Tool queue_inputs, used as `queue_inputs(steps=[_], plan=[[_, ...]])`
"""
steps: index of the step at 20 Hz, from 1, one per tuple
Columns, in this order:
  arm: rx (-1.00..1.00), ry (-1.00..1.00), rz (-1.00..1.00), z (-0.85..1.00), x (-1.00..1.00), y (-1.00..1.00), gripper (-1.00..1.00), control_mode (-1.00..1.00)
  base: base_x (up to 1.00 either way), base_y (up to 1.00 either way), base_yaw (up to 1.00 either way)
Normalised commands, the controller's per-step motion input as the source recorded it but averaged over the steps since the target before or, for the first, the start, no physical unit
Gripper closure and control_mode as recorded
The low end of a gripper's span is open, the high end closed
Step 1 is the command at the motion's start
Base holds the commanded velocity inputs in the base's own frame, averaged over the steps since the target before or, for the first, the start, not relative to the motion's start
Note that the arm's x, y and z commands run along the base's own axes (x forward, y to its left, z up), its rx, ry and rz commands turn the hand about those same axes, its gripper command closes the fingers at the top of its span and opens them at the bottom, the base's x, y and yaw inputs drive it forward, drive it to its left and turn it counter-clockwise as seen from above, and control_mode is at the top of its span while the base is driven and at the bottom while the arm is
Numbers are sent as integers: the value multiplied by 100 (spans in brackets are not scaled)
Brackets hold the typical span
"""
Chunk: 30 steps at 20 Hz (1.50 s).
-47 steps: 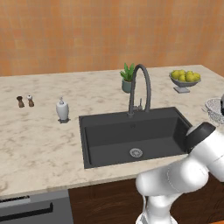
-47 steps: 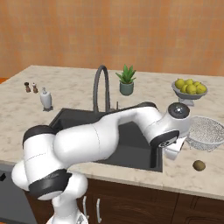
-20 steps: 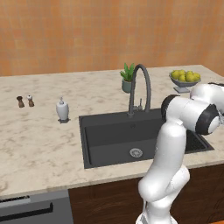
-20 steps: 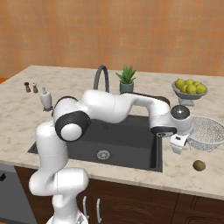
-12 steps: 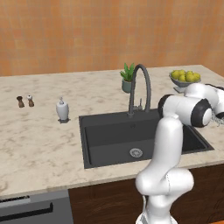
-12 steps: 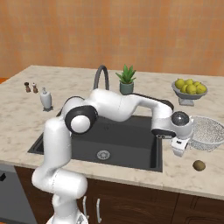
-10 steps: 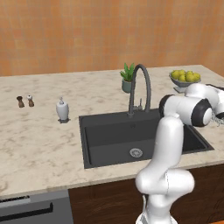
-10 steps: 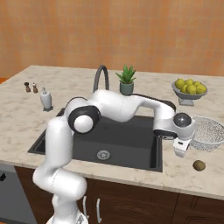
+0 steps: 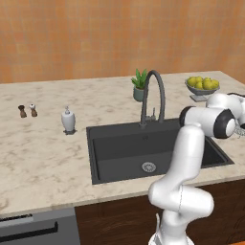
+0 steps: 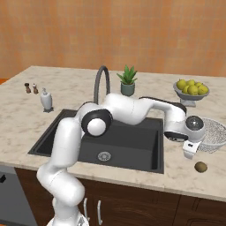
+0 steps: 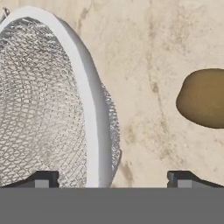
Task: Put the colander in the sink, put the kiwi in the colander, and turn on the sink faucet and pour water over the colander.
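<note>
I see the gripper wide open and holding nothing, its tips on either side of the colander rim. The colander stands on the surface right of the sink, the kiwi near it.

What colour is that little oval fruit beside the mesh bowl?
Brown; the kiwi shows best in the hand view.
</note>
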Motion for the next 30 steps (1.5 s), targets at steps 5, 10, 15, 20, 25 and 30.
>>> queue_inputs(steps=[5, 10, 15, 20, 25, 30], plan=[[0, 2, 0, -30, 26, -3, -100, -100, 0, 0, 0], [0, 2, 0, -29, 28, -2, -100, -100, 0, 0, 0], [0, 7, 0, -43, 21, 0, 100, -100, 0, 0, 0], [-4, 10, 8, -48, 0, 18, 100, -100, 0, 0, 0], [0, 1, 14, -11, 0, 40, 100, -100, 0, 0, 0], [1, -7, 2, 30, -17, 34, 100, -100, 0, 0, 0]])
